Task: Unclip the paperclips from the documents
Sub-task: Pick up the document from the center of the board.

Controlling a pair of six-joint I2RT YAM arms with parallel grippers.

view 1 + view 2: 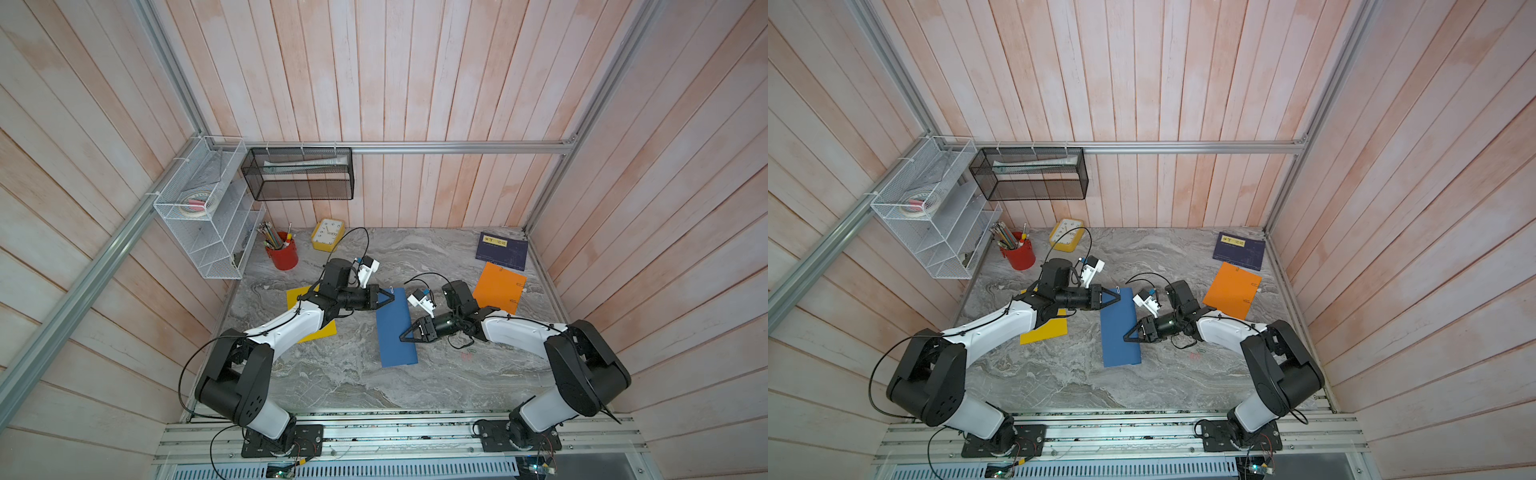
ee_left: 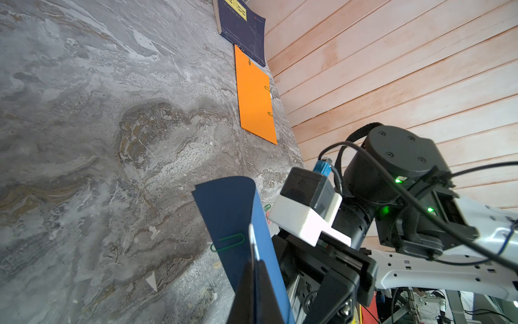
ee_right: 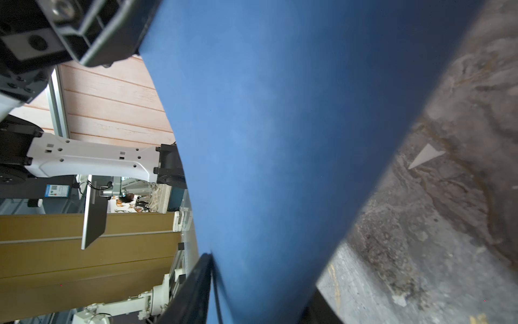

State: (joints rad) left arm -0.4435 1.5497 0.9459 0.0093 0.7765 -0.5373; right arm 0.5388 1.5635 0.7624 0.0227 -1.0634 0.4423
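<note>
Pink-washed plank walls close in a grey marbled worktop. In both top views the blue sheet lies at mid-frame between the two arms. The yellow sheet is left of it, partly hidden under the left arm. The orange sheet lies at the right, its upper corner just at a dark navy booklet.

The left tool sits at the blue sheet's upper left corner, closed tight. In the left wrist view its tips pinch a silvery paperclip on that edge, and the corner is raised off the worktop and curled. A green paperclip grips the sheet's edge close by.

The right tool meets the blue sheet's right edge about halfway down. In the right wrist view its fingers stand apart with the sheet passing between them, not clamped on it.

Small green clips sit along the orange sheet's edges. Two loose clips, one green and one reddish, lie on the bare worktop just below the right tool.

At the upper left stand a red cup of pencils and a yellow clock. Above them a white wire rack and a black mesh basket hang on the walls.
</note>
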